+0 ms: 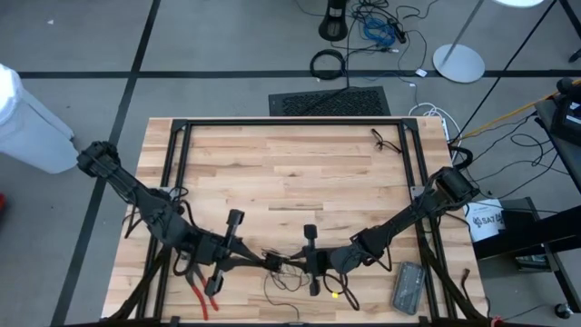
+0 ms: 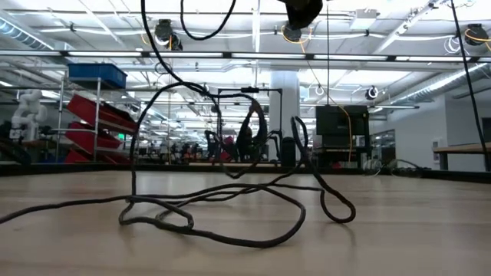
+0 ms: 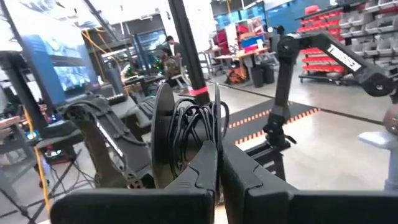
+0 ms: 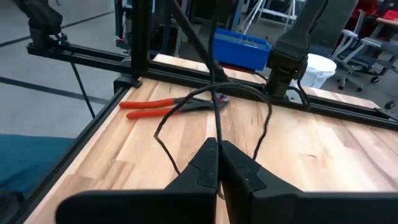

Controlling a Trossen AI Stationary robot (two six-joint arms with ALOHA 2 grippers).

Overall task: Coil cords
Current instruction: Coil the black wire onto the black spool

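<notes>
left gripper pressed together on rim of cord spool | right gripper pinching cord strand | puck not made out | pliers tips hidden behind strand

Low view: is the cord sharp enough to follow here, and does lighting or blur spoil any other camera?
Low view: the cord lies dark and traceable on the table, against bright ceiling lights. High view: even light, no glare, but the thin cord barely shows. Left wrist view: the background is soft and the nearby fingers blurred. Right wrist view: the pliers read clearly.
</notes>
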